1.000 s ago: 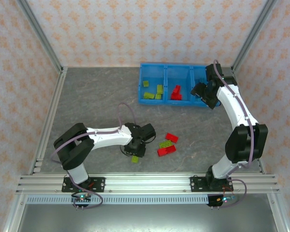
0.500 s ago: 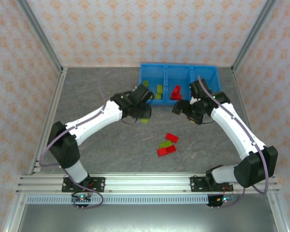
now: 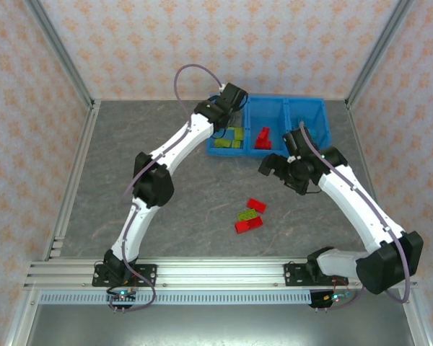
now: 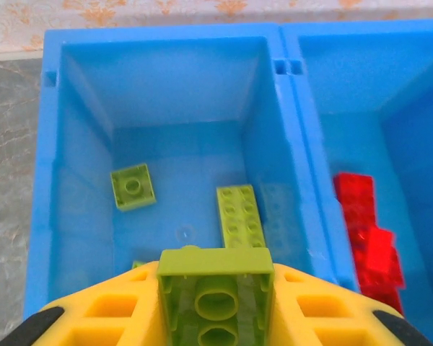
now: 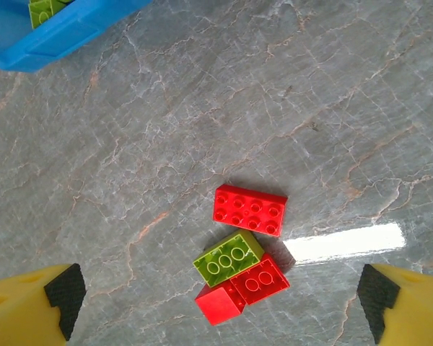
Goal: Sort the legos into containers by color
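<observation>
The left tool (image 4: 215, 311) was clamped on a yellow-green brick (image 4: 215, 265), its yellow fingers (image 4: 108, 313) pressed against the brick's two sides. It hung over the blue bin (image 4: 289, 144), above the bin's left compartment. On that compartment's floor lay a square green brick (image 4: 133, 187) towards the bin's left wall and a long green brick (image 4: 240, 216) close to the divider. Across the divider, in the bin's middle compartment, sat a pile of red bricks (image 4: 368, 241).

From overhead, the left tool (image 3: 232, 99) reached over the bin's (image 3: 227, 152) left end, while the right tool (image 3: 272, 166) hovered above the tabletop (image 3: 144, 144) just in front of the bin's middle compartment.

The right tool (image 5: 220, 294) stood wide open with nothing between its black pads (image 5: 63, 292) – one at each lower corner of the wrist view. Below it, a small cluster of loose legos (image 3: 249, 215) lay on the tabletop, well clear of the bin's front wall. Nearest the bin was a long red brick (image 5: 250, 210). Just beyond it, away from the bin, lay a green brick (image 5: 228, 258) touching a small red brick (image 5: 260, 280), and a second small red brick (image 5: 219, 303) was pressed against both – the farthest of the cluster from the bin. A corner of the bin (image 5: 65, 29) showed in that wrist view, with green bricks inside.
</observation>
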{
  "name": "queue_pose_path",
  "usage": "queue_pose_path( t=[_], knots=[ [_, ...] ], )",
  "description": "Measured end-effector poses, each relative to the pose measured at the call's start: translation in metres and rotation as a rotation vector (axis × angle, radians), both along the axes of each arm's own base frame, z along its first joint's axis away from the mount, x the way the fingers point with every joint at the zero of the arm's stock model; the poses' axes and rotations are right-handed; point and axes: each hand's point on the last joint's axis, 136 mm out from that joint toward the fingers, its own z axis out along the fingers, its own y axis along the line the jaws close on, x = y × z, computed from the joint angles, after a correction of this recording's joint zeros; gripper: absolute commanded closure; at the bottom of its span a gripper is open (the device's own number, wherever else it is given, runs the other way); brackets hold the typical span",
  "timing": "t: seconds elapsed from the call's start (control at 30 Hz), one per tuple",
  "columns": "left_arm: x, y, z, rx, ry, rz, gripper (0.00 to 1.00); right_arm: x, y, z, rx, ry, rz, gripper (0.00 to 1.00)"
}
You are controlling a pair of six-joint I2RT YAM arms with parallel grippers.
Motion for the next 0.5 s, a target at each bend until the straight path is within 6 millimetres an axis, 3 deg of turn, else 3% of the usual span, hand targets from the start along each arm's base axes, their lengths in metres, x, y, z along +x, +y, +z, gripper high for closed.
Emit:
queue_pose_path(
  t=[0.1, 0.23, 0.37, 0.5],
  knots=[
    [0.015, 0.008, -0.021, 0.017, 0.017, 0.012, 0.63, -0.003, -0.002, 0.0, 0.003, -0.006, -0.016, 0.01],
    [0.021, 0.013, -0.043, 0.028, 0.052, 0.018, 0.6, -0.003, -0.003, -0.002, 0.004, -0.002, -0.028, 0.01],
    [0.02, 0.01, -0.052, 0.028, 0.067, 0.01, 0.48, -0.001, -0.002, -0.001, 0.011, -0.006, -0.037, 0.01],
    [0.018, 0.005, -0.051, 0.011, 0.073, -0.008, 0.5, 0.001, -0.001, -0.002, 0.016, -0.007, -0.046, 0.01]
  ],
)
